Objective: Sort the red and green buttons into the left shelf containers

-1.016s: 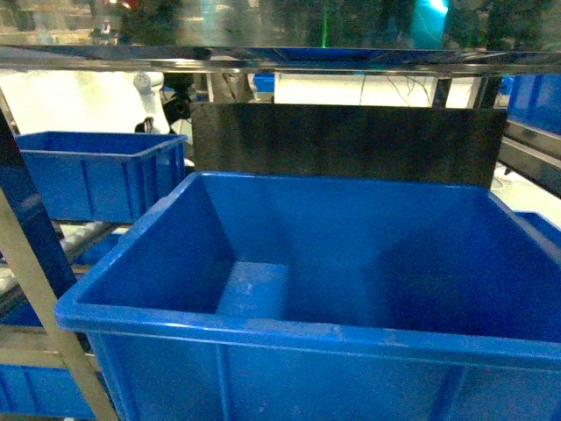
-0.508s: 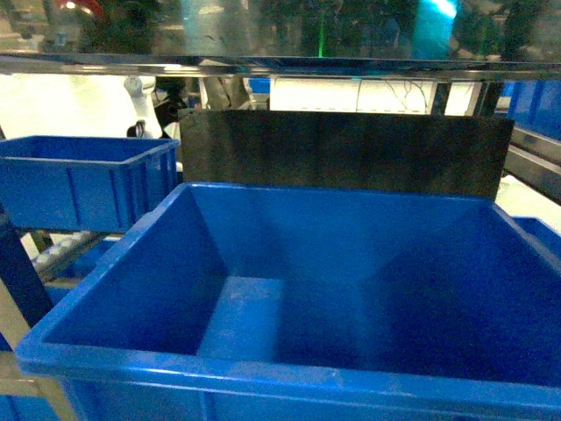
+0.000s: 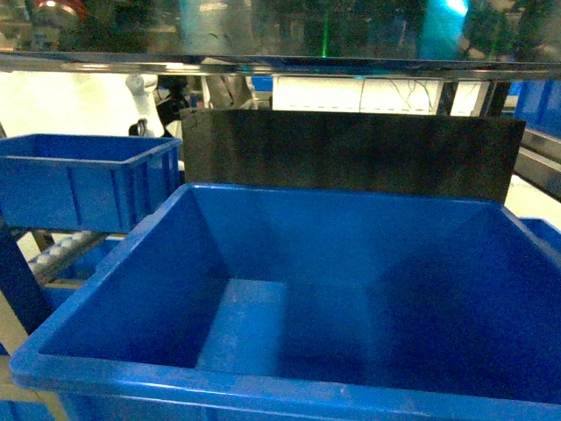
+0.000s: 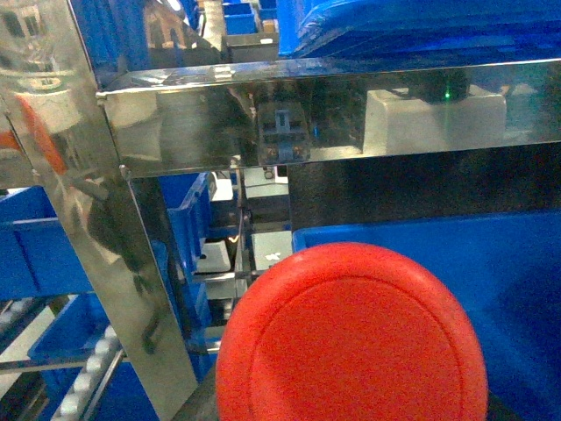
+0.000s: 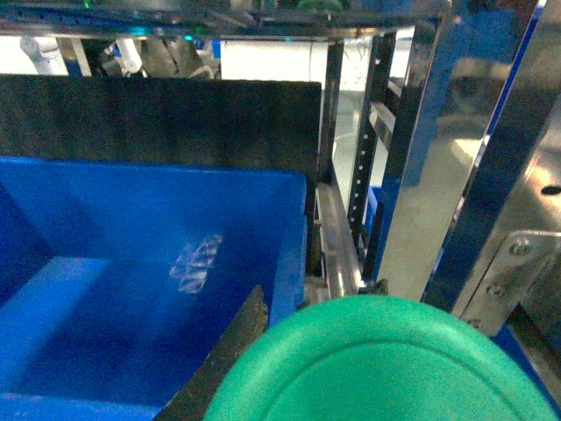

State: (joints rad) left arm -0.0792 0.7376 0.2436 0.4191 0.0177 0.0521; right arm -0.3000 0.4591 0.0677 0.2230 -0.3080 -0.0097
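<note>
The red button's wide cap [image 4: 351, 338] fills the bottom of the left wrist view. My left gripper [image 4: 351, 395] is shut on it, its fingers almost wholly hidden behind the cap. A blue container [image 4: 421, 235] lies just beyond, to the right. In the right wrist view the green button's cap [image 5: 386, 360] fills the bottom, with my right gripper [image 5: 377, 399] shut on it. One dark finger [image 5: 219, 368] shows at the cap's left, over the rim of a blue container [image 5: 294, 237]. The head view shows that large container [image 3: 263, 379] with nothing inside, and neither gripper.
A second blue bin [image 3: 88, 180] stands on the shelf to the left. A black panel [image 3: 351, 153] rises behind the big bin, under a shiny metal shelf beam [image 3: 280, 63]. A metal upright [image 4: 96, 219] stands left of the red button, and more uprights [image 5: 491, 193] right of the green one.
The head view has shifted: the big blue bin now sits lower and spreads wider in the frame, and the slanted post at the lower left has slid partly out of view.
</note>
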